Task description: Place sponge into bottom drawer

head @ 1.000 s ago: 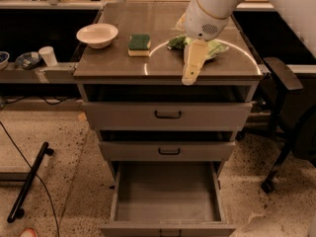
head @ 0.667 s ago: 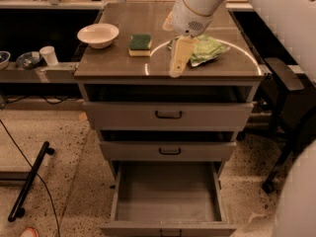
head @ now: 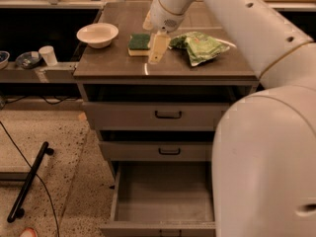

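Note:
The sponge point(head: 139, 43), dark green on top with pale yellow foam beneath, lies on the cabinet top point(head: 118, 65), between the white bowl and the green bag. My gripper point(head: 157, 50) hangs over the cabinet top just right of the sponge, its tip close beside the sponge's right edge. It holds nothing that I can see. The bottom drawer point(head: 165, 197) is pulled open below, and its grey tray interior is bare.
A white bowl point(head: 98, 34) stands left of the sponge. A light-green wrinkly bag point(head: 202, 46) lies to its right. The two upper drawers point(head: 168, 115) are closed. My white arm fills the right side. A black bar point(head: 28, 180) and cable lie on the floor at left.
My gripper has moved left across the cabinet top, from over the green bag to right beside the sponge. The sponge, bowl and bag have not moved.

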`<state>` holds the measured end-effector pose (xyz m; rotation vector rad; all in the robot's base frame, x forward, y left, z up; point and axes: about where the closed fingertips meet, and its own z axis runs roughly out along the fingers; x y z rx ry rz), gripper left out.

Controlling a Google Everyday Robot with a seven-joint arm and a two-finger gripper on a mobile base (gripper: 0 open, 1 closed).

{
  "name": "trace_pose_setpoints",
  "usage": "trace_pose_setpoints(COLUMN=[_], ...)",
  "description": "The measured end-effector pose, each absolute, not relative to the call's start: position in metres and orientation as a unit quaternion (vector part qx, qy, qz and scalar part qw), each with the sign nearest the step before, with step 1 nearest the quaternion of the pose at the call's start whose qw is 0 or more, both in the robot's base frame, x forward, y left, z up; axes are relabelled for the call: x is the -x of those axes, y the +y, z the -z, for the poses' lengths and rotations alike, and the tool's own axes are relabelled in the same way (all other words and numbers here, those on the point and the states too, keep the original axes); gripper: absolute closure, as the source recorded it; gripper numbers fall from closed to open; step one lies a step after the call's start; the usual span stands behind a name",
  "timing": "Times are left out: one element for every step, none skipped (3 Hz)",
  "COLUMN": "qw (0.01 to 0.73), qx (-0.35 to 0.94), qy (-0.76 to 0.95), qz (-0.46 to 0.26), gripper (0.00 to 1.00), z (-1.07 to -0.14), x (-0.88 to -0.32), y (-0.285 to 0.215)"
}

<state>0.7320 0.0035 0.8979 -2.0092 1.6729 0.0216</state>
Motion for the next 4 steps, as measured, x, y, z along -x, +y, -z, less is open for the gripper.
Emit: trace_pose_setpoints(qw=[0.283, 0.303, 0.316, 0.32], qx=[0.74, 0.735, 0.726, 0.717], qy=[0.61, 0.606, 0.611, 0.619], qz=[0.003, 0.012, 0.02, 0.022], gripper=[0.24, 0.27, 0.45, 0.66], z=[-0.884, -0.874, -0.862, -0.85], x=[-0.763, -0.787, -0.806, -0.816], y=[0.02, 0.032, 0.035, 0.032])
